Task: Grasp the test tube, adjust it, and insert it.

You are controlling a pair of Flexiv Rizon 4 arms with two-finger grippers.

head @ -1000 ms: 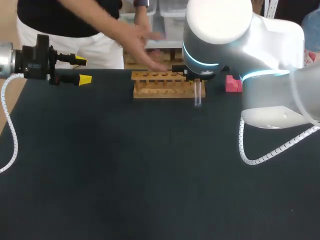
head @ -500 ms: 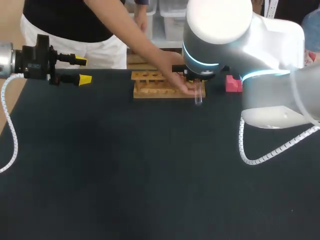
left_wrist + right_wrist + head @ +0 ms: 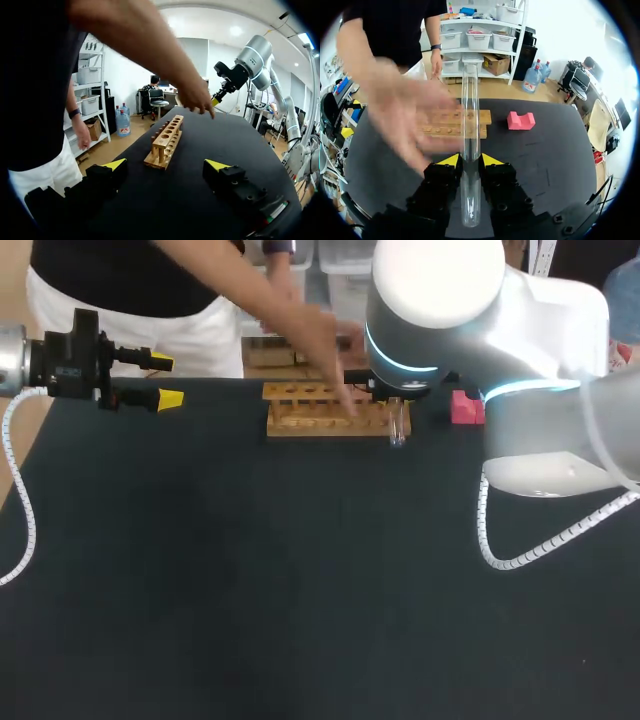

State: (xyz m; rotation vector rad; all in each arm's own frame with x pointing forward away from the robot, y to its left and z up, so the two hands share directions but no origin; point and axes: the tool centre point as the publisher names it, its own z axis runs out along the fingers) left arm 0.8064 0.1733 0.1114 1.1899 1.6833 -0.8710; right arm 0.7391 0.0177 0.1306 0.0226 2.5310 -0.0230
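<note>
Right hand (image 3: 470, 161) is closed on the test tube (image 3: 470, 115); insertion is best delayed until the person's hand (image 3: 322, 335) leaves the rack (image 3: 300, 425) at upper centre.

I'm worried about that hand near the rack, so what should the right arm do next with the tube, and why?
Probably pause: the right gripper is shut on the test tube at the end of the wooden rack, but a person's hand is reaching over the rack's holes. Insert once it clears.
</note>
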